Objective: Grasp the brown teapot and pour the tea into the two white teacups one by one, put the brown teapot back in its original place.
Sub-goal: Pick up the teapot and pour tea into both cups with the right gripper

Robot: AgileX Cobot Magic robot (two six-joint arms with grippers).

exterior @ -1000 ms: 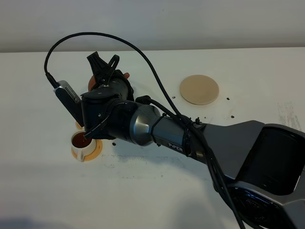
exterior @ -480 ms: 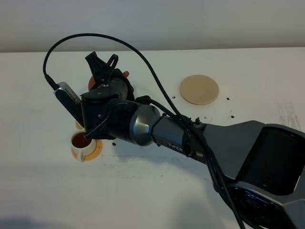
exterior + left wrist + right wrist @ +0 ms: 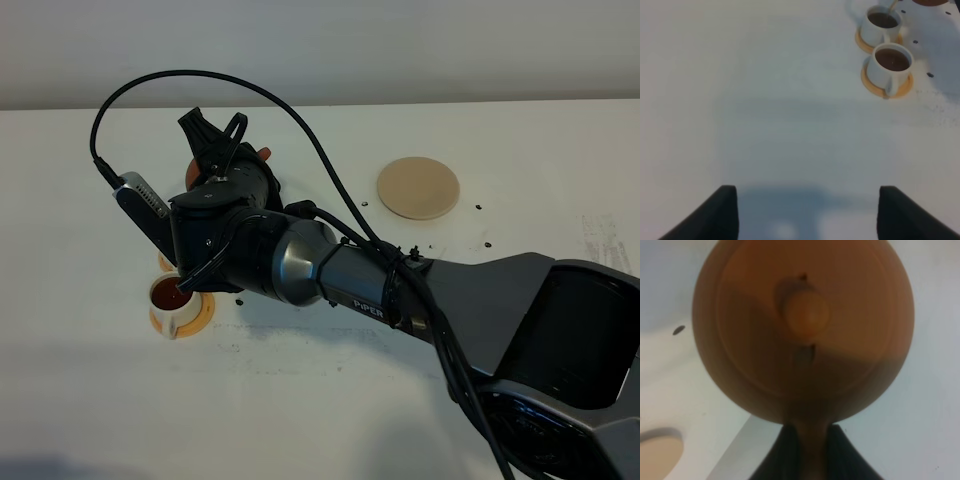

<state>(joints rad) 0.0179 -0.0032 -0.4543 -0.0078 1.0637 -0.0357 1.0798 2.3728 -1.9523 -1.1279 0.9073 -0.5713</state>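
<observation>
My right gripper [image 3: 218, 135] reaches across to the left and is shut on the handle of the brown teapot [image 3: 805, 330], which it holds in the air over the cups. Only slivers of the teapot [image 3: 190, 173] show past the wrist in the exterior view. Both white teacups [image 3: 882, 22] [image 3: 892, 62] stand on orange saucers and hold dark tea. A thin brown stream [image 3: 891, 5] meets the farther cup. In the exterior view the nearer cup [image 3: 168, 296] shows and the other is hidden by the arm. The beige coaster [image 3: 418, 187] lies bare. My left gripper [image 3: 807, 220] is open and empty, well back from the cups.
The orange saucers [image 3: 192, 317] [image 3: 164, 264] sit close together at the left. Small dark specks [image 3: 415, 247] dot the white table [image 3: 330, 400] near the coaster. The right arm and its cable span the middle. The coaster's edge also shows in the right wrist view [image 3: 657, 455].
My right gripper and the teapot have shifted very slightly to the left. The cups and the coaster have not moved.
</observation>
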